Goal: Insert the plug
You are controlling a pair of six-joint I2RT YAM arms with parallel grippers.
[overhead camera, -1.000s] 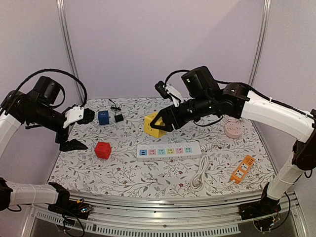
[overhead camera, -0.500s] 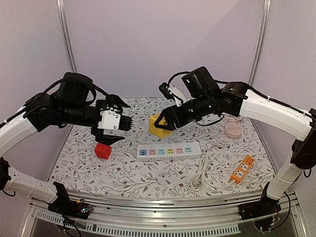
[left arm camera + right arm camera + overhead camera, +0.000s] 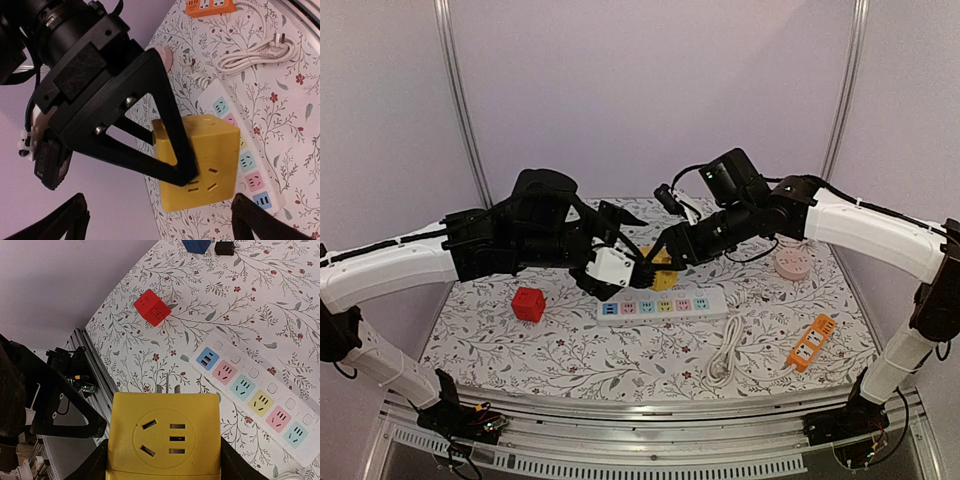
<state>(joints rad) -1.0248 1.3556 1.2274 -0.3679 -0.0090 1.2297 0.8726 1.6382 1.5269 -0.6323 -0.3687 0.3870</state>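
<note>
1. Right gripper [image 3: 164, 466] is clenched on the yellow cube adapter [image 3: 164, 435], one finger on each side face.
2. The cube hangs centre-frame in the overhead view, over the white power strip [image 3: 252, 400], and looks clear of it.
3. Left gripper [image 3: 160, 220] is spread wide, empty, facing the cube.
4. To do it well: square the prongs [image 3: 167, 388] over one outlet, keep the cube level, press straight down. The left could pin the strip.
5. Cube is plain yellow with rounded edges, sockets on its faces, prongs on the far side.

The yellow cube plug [image 3: 165, 440] is up in the air, its metal pins [image 3: 167, 388] showing, above the long white power strip [image 3: 665, 306] with coloured sockets.
</note>
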